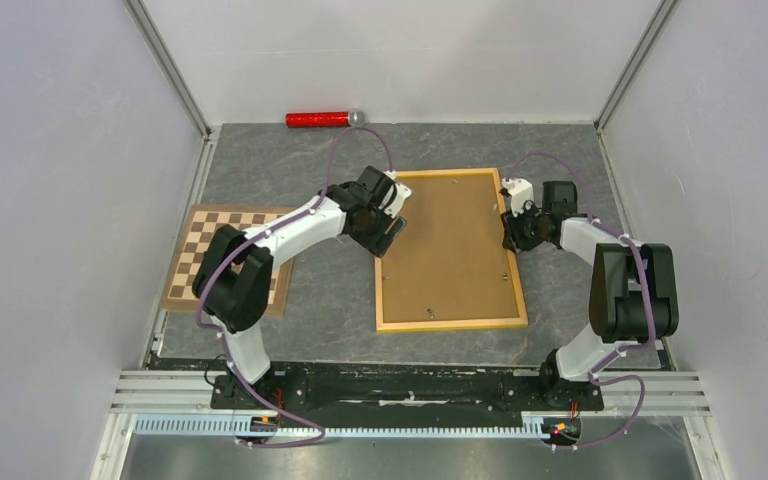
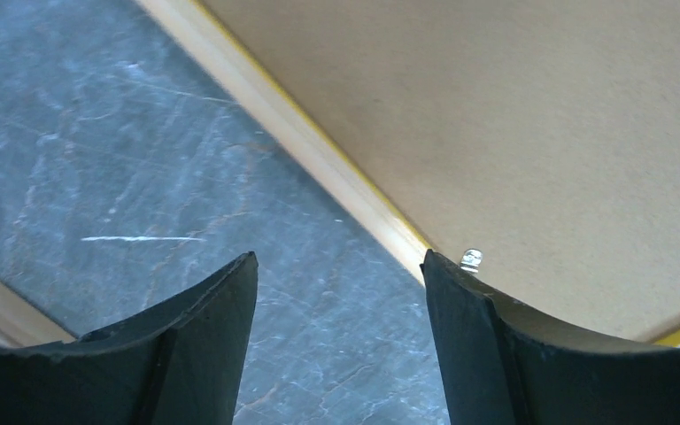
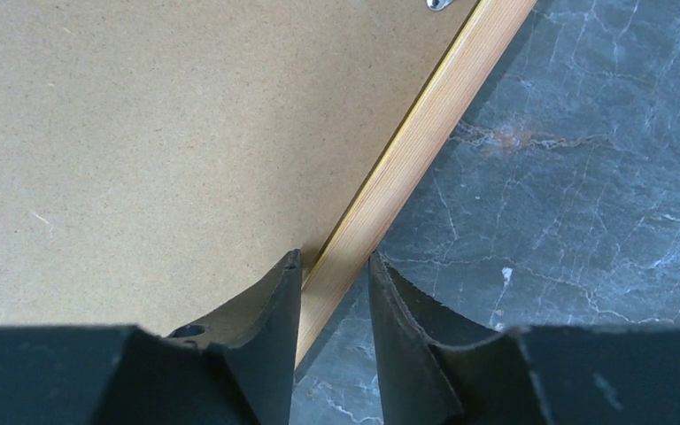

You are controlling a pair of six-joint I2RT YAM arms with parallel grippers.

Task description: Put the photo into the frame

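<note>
**A:** What is contained by the frame?

**B:** The frame point(image 1: 450, 324) is laid flat on the grey table point(image 1: 330, 290), a little toward 3 o'clock from the middle. The space inside its yellow-orange rails is filled by a brown backing board point(image 1: 450, 245), plain face up. What lies beneath the board cannot be told.

**A:** Is anything seen on the board?

**B:** A small metal clip point(image 2: 471, 259) is seen at the board's edge, just inside the rail.

**A:** How is the left gripper set?

**B:** The left gripper point(image 1: 392, 238) is placed at the frame's 10 o'clock side, by the left rail. Its jaws are spread wide and nothing is held. One finger point(image 2: 195, 345) is seen over bare table, the other over the rail and the board's edge.

**A:** And the right gripper?

**B:** The right gripper point(image 1: 509, 240) is placed at the frame's 2 o'clock side, on the right rail. Its jaws are drawn narrow, with one finger point(image 3: 266, 328) on the board side, the other on the table side, and the rail between them. Whether the rail is pinched cannot be told.

**A:** What else is found on the table?

**B:** A brown-and-cream chessboard point(image 1: 200, 250) is laid at 9 o'clock, well apart from the frame. A red tube point(image 1: 320, 120) with a silver cap is laid on its side at 12 o'clock, by the far wall.
</note>
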